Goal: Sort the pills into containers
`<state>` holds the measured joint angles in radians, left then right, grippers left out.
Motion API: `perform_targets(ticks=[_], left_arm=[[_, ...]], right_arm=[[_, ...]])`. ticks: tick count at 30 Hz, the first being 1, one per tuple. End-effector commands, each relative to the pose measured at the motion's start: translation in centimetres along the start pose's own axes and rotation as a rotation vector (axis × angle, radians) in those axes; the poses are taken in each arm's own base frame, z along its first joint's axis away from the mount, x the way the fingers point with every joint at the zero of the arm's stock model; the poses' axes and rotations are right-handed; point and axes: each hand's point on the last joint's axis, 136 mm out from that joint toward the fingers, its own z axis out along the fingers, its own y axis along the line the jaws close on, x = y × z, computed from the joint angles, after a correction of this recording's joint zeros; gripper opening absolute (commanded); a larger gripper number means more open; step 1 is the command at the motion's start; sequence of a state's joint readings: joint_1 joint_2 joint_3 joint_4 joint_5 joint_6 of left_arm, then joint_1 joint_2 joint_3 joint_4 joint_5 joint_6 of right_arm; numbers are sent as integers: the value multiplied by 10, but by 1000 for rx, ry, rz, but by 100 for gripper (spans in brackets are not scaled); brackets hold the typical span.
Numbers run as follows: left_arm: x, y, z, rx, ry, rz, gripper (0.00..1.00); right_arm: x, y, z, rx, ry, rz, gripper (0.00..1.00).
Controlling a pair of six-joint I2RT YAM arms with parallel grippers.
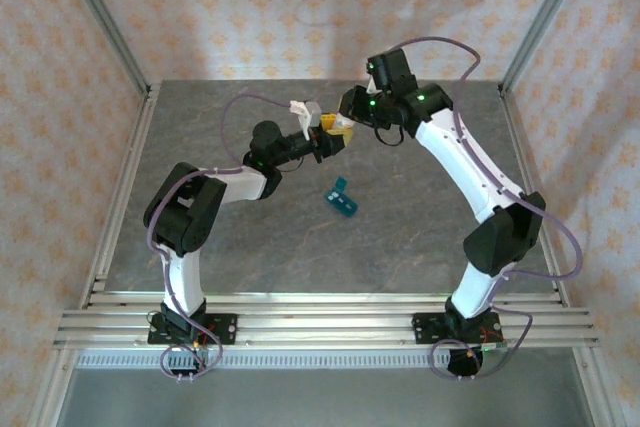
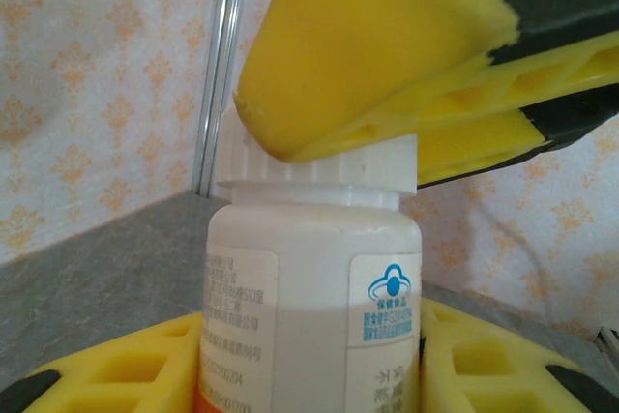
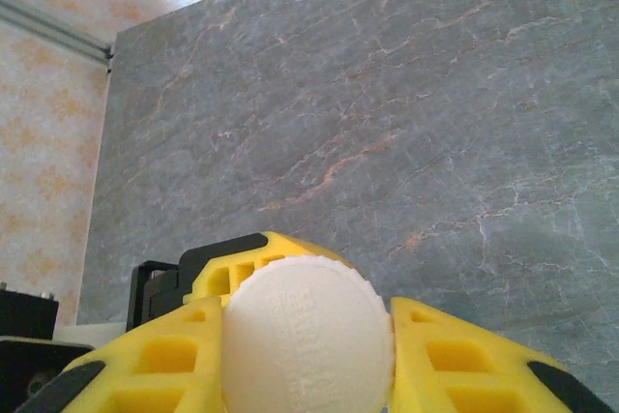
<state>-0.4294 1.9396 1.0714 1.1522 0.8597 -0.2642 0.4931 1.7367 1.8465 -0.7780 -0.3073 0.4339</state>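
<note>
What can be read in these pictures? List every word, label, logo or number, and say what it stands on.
"保健食品", under a blue logo on the white bottle.
Fine print below that logo and on the bottle's left label panel: too small to read.
Raised lettering on the cap: too blurred to read.

The bottle point(image 2: 314, 316) runs off the picture's lower edge — its label print is unreadable. Its cap point(image 3: 308, 336) hides the body beneath. Near the middle of the desk point(image 1: 300, 257), the pill box point(image 1: 343, 199) is too small to make out its lids.
</note>
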Motion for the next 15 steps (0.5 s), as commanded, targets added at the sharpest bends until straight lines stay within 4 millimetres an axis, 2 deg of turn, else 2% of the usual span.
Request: perform_targets(ticks=[1, 4, 7, 10, 15], left_arm=[[-52, -25, 0, 64, -139, 128, 0], [-49, -24, -1, 58, -136, 135, 0], [-49, -24, -1, 55, -136, 139, 0], [-50, -24, -1, 57, -138, 139, 0], [-52, -26, -1, 66, -138, 138, 0]], right_arm=[[11, -7, 6, 65, 32, 23, 33], [-3, -2, -6, 42, 13, 7, 44], [-19, 6, -25, -2, -24, -25, 68], [-30, 9, -41, -45, -48, -80, 74], [-36, 18, -56, -179, -19, -220, 76]])
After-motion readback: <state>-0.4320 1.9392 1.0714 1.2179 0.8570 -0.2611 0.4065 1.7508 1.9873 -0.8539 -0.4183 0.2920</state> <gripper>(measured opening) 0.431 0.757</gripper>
